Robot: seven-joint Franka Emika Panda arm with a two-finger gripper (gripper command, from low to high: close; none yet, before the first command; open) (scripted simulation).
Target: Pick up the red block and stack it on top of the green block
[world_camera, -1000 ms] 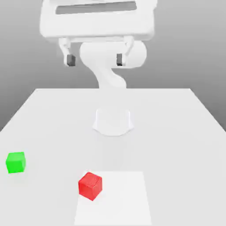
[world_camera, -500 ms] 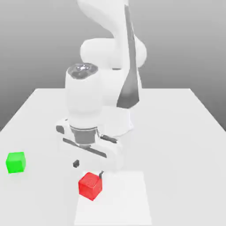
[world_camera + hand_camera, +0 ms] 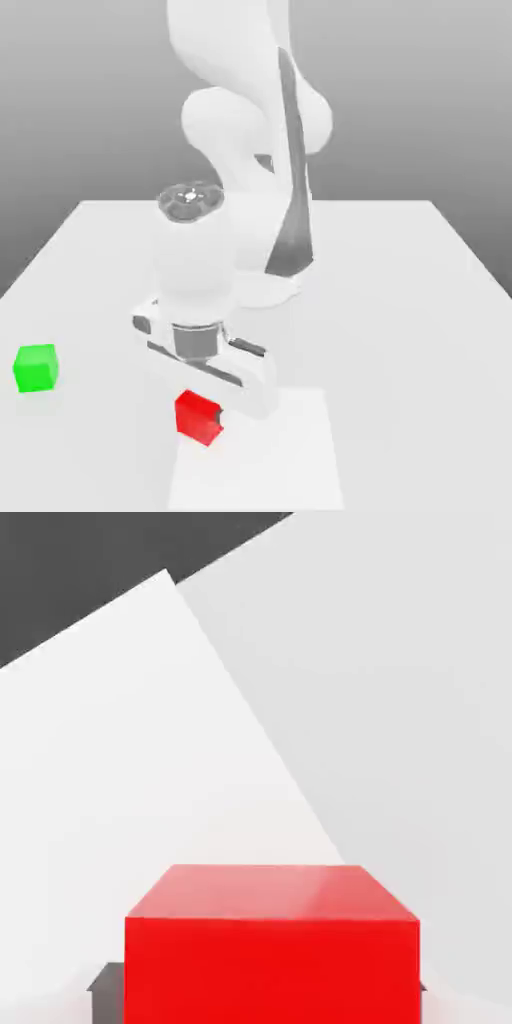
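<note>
Gripper (image 3: pixel 199 412): clamped on the red block (image 3: pixel 197 420), a fingertip pad (image 3: pixel 108 997) against one side face and the other pad at the opposite face; in the hand view the block fills the span between them. In the exterior view the block sits directly beneath the hand (image 3: pixel 210 365), with one dark pad visible at its edge on the exterior view's right.

Position of red block: at the near part of the table (image 3: pixel 400 350), over the side edge of the white square (image 3: pixel 275 460) that faces the exterior view's left, near that square's far corner. Whether its underside touches the surface cannot be told.

Green block (image 3: pixel 36 368): on the table toward the exterior view's left edge, flat on its base, well apart from the red block and the gripper, and slightly farther back than the red one. Its top face is bare; the two blocks are not stacked.

Arm (image 3: pixel 290 190): reaches forward from its base (image 3: pixel 265 290) at the far part of the table, wrist (image 3: pixel 195 260) roughly upright above the hand. The hand's long body runs obliquely across the exterior view, its end on the exterior view's right being the lower in frame.
</note>
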